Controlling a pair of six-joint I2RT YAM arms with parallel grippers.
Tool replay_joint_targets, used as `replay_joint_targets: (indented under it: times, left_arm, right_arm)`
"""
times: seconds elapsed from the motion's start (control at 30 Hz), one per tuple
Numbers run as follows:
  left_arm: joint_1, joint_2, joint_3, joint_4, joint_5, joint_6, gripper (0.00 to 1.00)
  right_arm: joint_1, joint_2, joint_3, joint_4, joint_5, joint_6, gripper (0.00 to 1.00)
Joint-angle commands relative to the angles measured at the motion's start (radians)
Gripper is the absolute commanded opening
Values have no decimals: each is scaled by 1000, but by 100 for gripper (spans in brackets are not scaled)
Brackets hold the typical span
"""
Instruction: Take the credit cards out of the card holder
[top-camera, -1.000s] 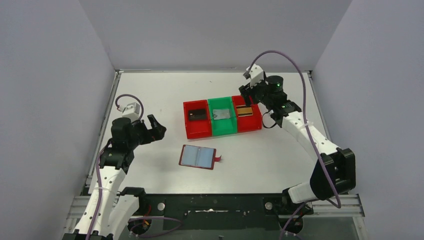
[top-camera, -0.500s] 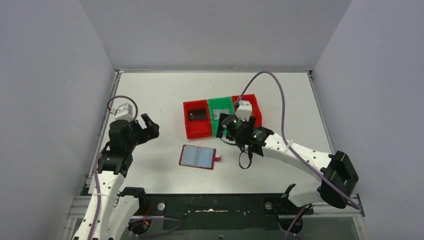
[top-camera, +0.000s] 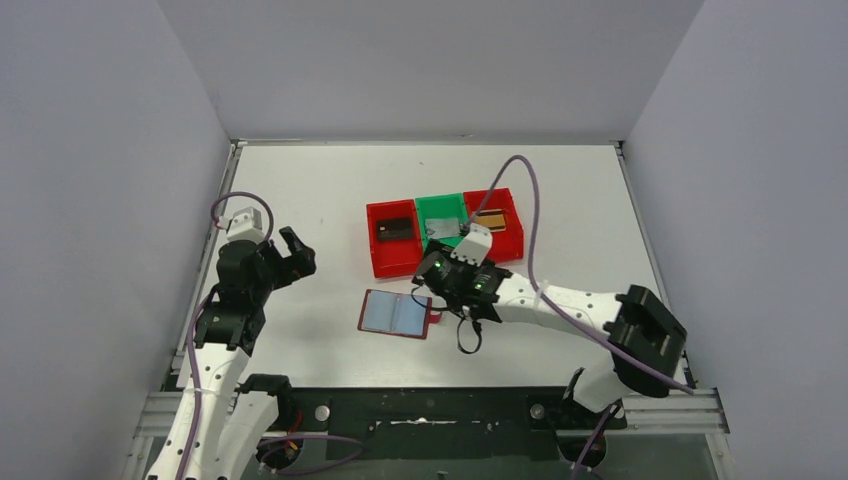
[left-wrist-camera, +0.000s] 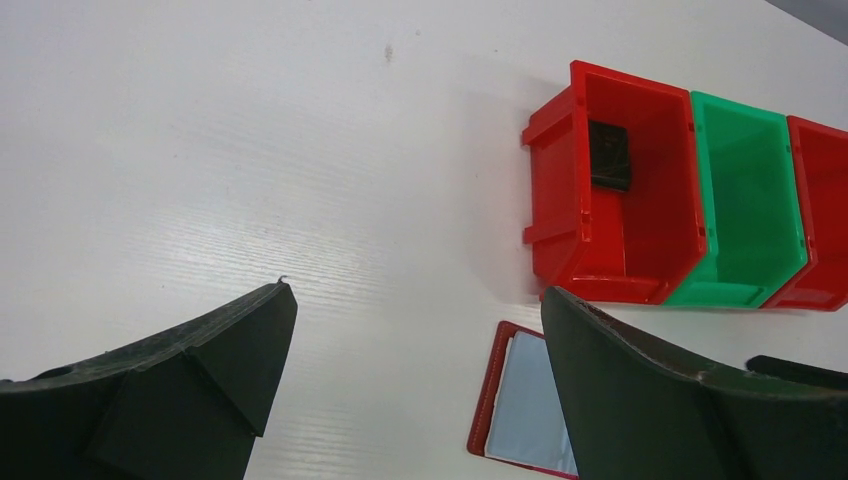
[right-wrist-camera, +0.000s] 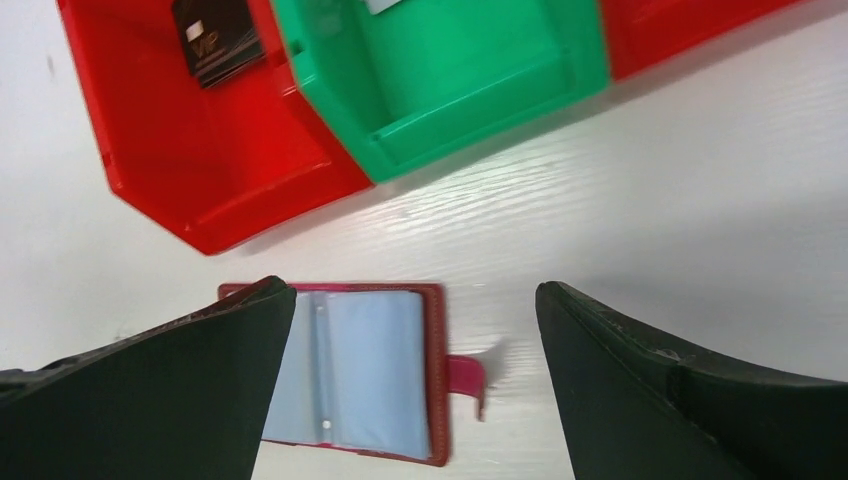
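Plainly, the dark card (right-wrist-camera: 217, 38) in the red bin (right-wrist-camera: 235, 170) reads "VIP".

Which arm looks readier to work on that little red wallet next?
The right: its open right hand hovers just by the card holder, while the left hand, also open, sits farther off to the side.

Card holder (right-wrist-camera: 350, 370): dark red cover, pinker-red snap tab (right-wrist-camera: 468, 378), pale blue-grey sleeves (right-wrist-camera: 385, 345). 3 bins in a row: left red bin (top-camera: 395, 265), green bin (top-camera: 440, 207), right red bin (top-camera: 508, 245), all plain. Dark card (right-wrist-camera: 215, 40): black w/ gold "VIP" lettering. Gold card (top-camera: 490, 219): gold-yellow. Grey card (top-camera: 437, 232): silvery. Table (top-camera: 320, 180): white, faint wood grain. Left gripper (left-wrist-camera: 417, 300) & right gripper (right-wrist-camera: 415, 290): black fingers. Cables (top-camera: 530, 215): purple.
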Motion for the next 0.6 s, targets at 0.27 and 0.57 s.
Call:
replay_joint_targets:
  times: [0.27, 0.57]
  left_arm:
    - [7, -22, 22, 10, -33, -9, 97]
    - [8, -31, 17, 13, -33, -16, 97]
  right_arm:
    - [130, 448, 460, -104, -131, -65, 79]
    - [133, 515, 489, -139, -206, -95, 73]
